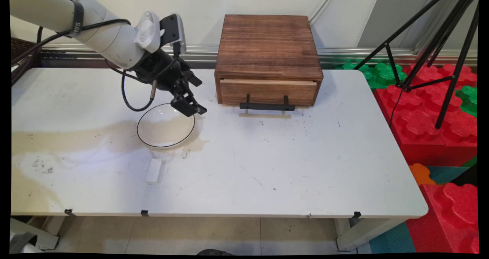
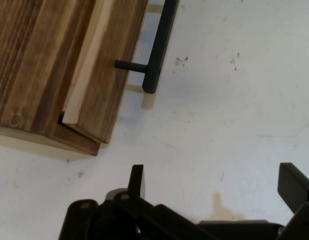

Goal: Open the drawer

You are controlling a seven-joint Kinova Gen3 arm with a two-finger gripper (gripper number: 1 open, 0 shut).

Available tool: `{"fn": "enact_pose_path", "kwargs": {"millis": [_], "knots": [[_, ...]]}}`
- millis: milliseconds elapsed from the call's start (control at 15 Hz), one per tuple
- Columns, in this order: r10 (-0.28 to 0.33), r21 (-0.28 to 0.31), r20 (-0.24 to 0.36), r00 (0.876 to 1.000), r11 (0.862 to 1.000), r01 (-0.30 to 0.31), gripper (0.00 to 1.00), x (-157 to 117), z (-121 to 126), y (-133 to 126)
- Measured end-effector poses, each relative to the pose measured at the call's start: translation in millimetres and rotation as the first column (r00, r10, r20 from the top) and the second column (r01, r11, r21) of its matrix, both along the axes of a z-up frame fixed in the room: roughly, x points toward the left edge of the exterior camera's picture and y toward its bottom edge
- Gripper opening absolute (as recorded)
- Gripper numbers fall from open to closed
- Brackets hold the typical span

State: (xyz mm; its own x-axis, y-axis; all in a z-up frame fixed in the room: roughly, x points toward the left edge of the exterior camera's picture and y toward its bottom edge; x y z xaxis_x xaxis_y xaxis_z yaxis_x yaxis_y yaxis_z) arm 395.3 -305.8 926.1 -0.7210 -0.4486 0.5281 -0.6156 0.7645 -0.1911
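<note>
My gripper (image 1: pixel 194 107) hangs open well above the far right rim of a clear glass bowl with a dark rim (image 1: pixel 166 127), which stands on the white table (image 1: pixel 290 163). It does not touch the rim. In the hand view the gripper (image 2: pixel 214 181) has its fingers (image 2: pixel 137 181) spread wide with only bare tabletop between them. To its right sits a brown wooden box (image 1: pixel 267 49) with one drawer and a black bar handle (image 1: pixel 267 106). The hand view shows the drawer (image 2: pixel 102 75) out a crack, and its handle (image 2: pixel 160 45).
A small white block (image 1: pixel 154 171) lies on the table in front of the bowl. A tan shadow runs across the table's left side. Off the right edge stand red and green foam blocks (image 1: pixel 431 125) and a black tripod (image 1: pixel 439 41).
</note>
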Motion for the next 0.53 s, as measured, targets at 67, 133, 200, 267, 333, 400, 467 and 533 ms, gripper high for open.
{"fn": "enact_pose_path", "kwargs": {"millis": [67, 133, 200, 267, 333, 400, 467, 533], "knots": [[0.004, -0.003, 0.004, 1.0, 1.0, -0.004, 1.0, -3, 1, -1], [0.008, -0.008, 0.008, 1.0, 1.0, -0.007, 1.0, -5, 3, -2], [0.01, -0.01, 0.008, 1.0, 1.0, -0.01, 1.0, -8, 4, -4], [0.013, -0.014, 0.009, 1.0, 1.0, -0.013, 1.0, -11, 5, -5], [0.016, -0.017, 0.008, 1.0, 1.0, -0.016, 1.0, -15, 7, -6], [0.019, -0.021, 0.007, 1.0, 1.0, -0.019, 1.0, -20, 8, -8], [0.025, -0.027, 0.005, 1.0, 0.999, -0.024, 1.0, -26, 10, -11], [0.029, -0.031, 0.005, 1.0, 0.999, -0.029, 1.0, -31, 11, -12]]}}
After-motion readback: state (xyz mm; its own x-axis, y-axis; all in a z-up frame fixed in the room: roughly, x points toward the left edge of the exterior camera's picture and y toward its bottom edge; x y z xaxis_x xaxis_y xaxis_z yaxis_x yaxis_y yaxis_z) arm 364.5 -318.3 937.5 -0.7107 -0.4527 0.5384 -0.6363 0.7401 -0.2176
